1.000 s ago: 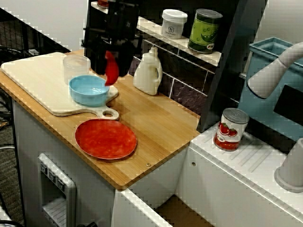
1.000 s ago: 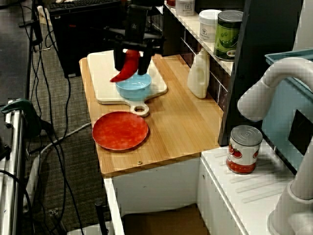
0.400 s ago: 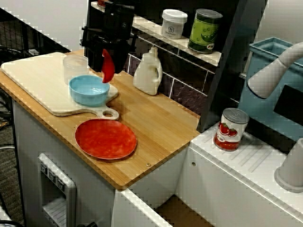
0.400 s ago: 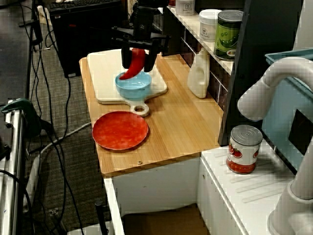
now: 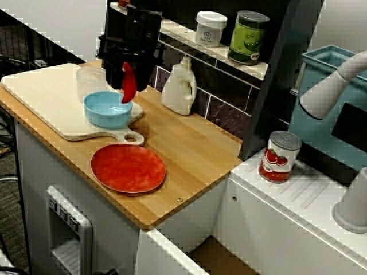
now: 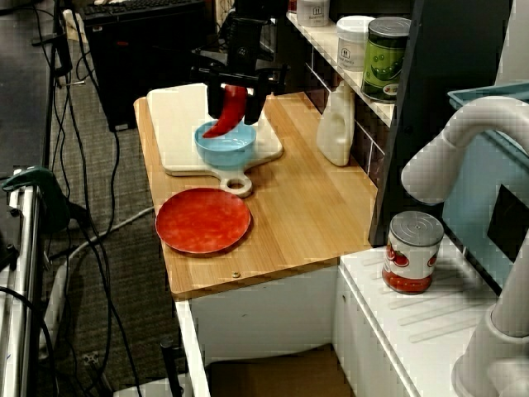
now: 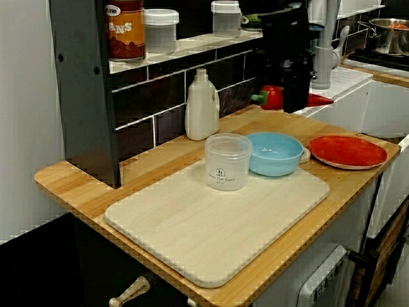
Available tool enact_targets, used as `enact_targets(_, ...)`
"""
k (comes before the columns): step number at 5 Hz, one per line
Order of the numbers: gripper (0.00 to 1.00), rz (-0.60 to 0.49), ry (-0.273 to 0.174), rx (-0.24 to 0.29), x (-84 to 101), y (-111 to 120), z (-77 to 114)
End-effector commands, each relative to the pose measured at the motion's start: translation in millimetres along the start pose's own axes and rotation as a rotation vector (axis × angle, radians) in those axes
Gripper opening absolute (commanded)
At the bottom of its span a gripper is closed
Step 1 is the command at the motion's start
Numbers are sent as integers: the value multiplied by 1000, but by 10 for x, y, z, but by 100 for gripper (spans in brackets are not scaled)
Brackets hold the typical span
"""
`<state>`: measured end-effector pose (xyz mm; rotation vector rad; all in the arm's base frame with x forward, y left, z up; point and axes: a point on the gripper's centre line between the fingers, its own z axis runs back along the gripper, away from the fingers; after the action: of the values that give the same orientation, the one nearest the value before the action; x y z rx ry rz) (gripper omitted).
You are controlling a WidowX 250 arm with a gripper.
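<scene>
My black two-fingered gripper (image 5: 128,73) is closed narrowly on a glossy red chili pepper (image 5: 129,86), with one finger on each side of its upper part. In the view from the counter's front, the pepper hangs from my fingers as a smooth, curved, tapering pod. In the view along the counter from the board's end, its small green stem (image 7: 259,97) sticks out on one side of the gripper and its pointed red tip on the other.

The pepper is over the far rim of a round, shiny light-blue bowl (image 5: 106,109), with its tip clear above that rim. The two do not touch. The bowl sits on a pale, rounded, matte cutting board with a handle loop (image 5: 46,97), just beside a translucent, ribbed plastic cup (image 5: 90,80).

Near the bowl, a flat, mottled red round plate (image 5: 128,168) lies on the wood-grain countertop (image 5: 189,149). A white plastic bottle (image 5: 179,87) stands against the dark tiled wall.
</scene>
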<state>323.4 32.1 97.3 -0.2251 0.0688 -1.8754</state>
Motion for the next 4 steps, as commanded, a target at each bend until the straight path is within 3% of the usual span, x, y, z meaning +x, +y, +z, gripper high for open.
enact_targets(1,0,5,39,36,-191,11,98)
enact_targets(4,0,28,66,23,-318,20,-25)
